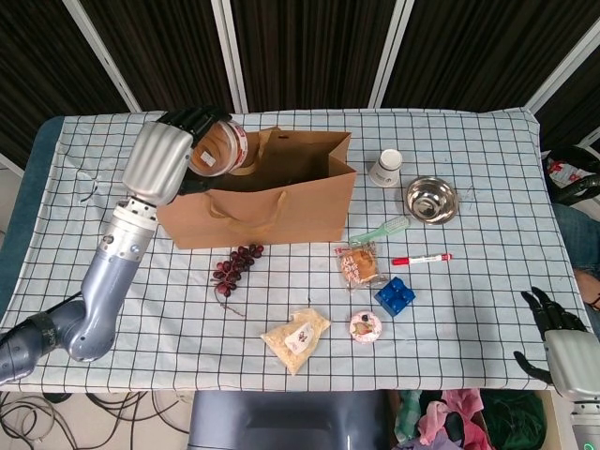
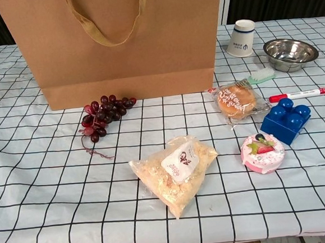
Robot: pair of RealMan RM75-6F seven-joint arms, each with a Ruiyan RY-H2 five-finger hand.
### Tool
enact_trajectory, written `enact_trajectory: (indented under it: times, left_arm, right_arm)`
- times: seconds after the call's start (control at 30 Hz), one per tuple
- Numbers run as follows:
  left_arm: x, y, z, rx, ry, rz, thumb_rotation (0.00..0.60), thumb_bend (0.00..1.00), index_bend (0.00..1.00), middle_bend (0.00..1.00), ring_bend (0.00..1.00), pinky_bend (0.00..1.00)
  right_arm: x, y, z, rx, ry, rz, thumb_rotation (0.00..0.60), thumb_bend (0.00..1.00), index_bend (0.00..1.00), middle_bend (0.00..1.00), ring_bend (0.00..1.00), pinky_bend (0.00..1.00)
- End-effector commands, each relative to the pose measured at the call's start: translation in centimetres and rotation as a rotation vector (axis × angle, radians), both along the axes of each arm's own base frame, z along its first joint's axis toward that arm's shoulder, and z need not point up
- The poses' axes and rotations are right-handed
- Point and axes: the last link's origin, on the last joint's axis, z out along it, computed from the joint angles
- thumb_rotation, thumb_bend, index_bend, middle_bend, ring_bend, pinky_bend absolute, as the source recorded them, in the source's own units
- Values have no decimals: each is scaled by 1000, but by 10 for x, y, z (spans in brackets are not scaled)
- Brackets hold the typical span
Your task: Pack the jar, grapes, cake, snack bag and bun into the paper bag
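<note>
The left hand [image 1: 167,155] is raised over the left end of the open paper bag [image 1: 253,202], its fingers wrapped around the jar [image 1: 215,149], which lies tilted on its side with its top toward the bag's mouth. The forearm slopes up from the table's lower left corner to the bag's left edge. The right hand [image 1: 562,347] hangs off the table's lower right corner, holding nothing, its dark fingers apart and pointing up. On the checked cloth, the grapes [image 2: 103,116] lie just in front of the bag, the snack bag [image 2: 176,169] nearer the front edge, the bun [image 2: 236,101] in its wrapper to the right, and the cake [image 2: 263,152] beside a blue block [image 2: 286,121]. A pen [image 2: 299,94], a steel bowl [image 2: 290,52] and a paper cup [image 2: 241,37] sit farther right.
</note>
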Motion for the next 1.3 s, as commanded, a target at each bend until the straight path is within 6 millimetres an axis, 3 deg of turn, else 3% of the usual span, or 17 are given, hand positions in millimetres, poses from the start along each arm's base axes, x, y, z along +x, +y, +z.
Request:
enact_trajectory:
  times: [0.03, 0.07, 0.13, 0.23, 0.4, 0.5, 0.7, 0.83, 0.97, 1.07, 1.17, 1.3]
  left_arm:
    - [4, 13, -13, -39, 13, 55, 600, 241, 298, 340, 233, 398]
    - [3, 14, -16, -44, 39, 66, 600, 198, 281, 317, 207, 381]
    - [0, 17, -20, -30, 131, 82, 600, 65, 207, 188, 78, 252]
    - [1, 18, -27, -35, 170, 114, 600, 0, 116, 43, 0, 66]
    - [11, 10, -25, -70, 87, 103, 600, 0, 101, 27, 0, 40]
    - [13, 0, -10, -66, 27, 82, 600, 0, 101, 28, 0, 40]
    - [-10, -34, 29, 23, 40, 63, 600, 0, 104, 59, 0, 67]
    - [-56, -70, 49, 87, 28, 102, 600, 0, 119, 87, 0, 80]
    - [-110, -115, 47, 117, -36, 82, 600, 0, 169, 146, 0, 147]
    - [-169, -154, 21, 42, -66, 99, 600, 0, 188, 140, 0, 147]
    - [-214, -182, -9, -121, -77, 189, 600, 0, 165, 122, 0, 147]
    - [-244, -198, -44, -302, -101, 286, 600, 0, 134, 107, 0, 148]
  right_arm:
    - [-2, 1, 4, -9, -11, -10, 600, 168, 83, 60, 150, 245]
    - [-2, 1, 4, -11, -13, -12, 600, 168, 83, 60, 150, 245]
    - [-3, 0, 6, -16, -11, -14, 600, 168, 83, 60, 150, 245]
    - [-2, 1, 6, -19, -10, -8, 600, 169, 82, 60, 150, 245]
    - [0, 1, 9, -36, -11, 2, 600, 169, 83, 60, 150, 245]
    - [0, 2, 10, -46, -12, 3, 600, 169, 83, 62, 150, 245]
    - [1, 2, 10, -50, -12, 6, 600, 171, 83, 63, 150, 245]
    - [4, 2, 10, -60, -10, 16, 600, 173, 83, 63, 150, 245]
    - [6, 2, 11, -81, -8, 22, 600, 174, 82, 64, 150, 244]
    - [6, 3, 12, -92, -3, 18, 600, 174, 82, 64, 150, 244]
    - [5, 2, 12, -95, -11, 7, 600, 174, 82, 65, 150, 244]
    - [4, 2, 12, -95, -9, 8, 600, 174, 83, 67, 150, 245]
